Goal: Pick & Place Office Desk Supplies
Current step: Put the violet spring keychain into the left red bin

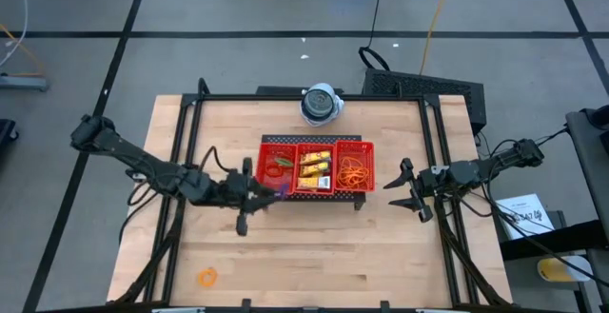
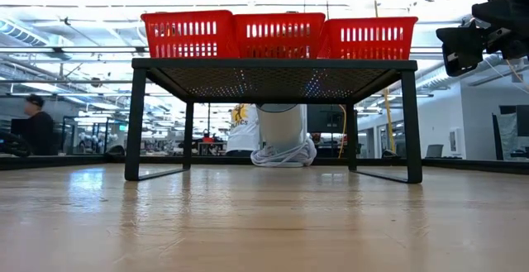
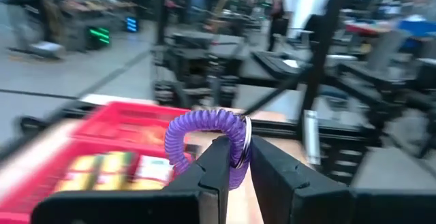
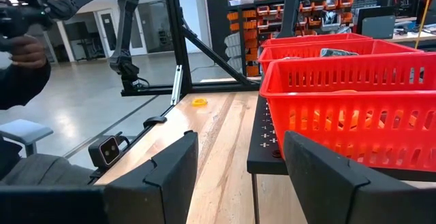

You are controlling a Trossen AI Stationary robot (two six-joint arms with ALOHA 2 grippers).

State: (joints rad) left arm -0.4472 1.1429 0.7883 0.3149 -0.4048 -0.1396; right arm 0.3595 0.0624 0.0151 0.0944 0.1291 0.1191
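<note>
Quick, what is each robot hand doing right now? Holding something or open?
Left gripper: shut on the purple coil ring, beside the red tray.
Right gripper: open, holding nothing, on the tray's other side.

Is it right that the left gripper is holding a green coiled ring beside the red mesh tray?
Not quite: the coiled ring in the left gripper is purple, not green, as the left wrist view shows. It is held beside the red mesh tray.
</note>
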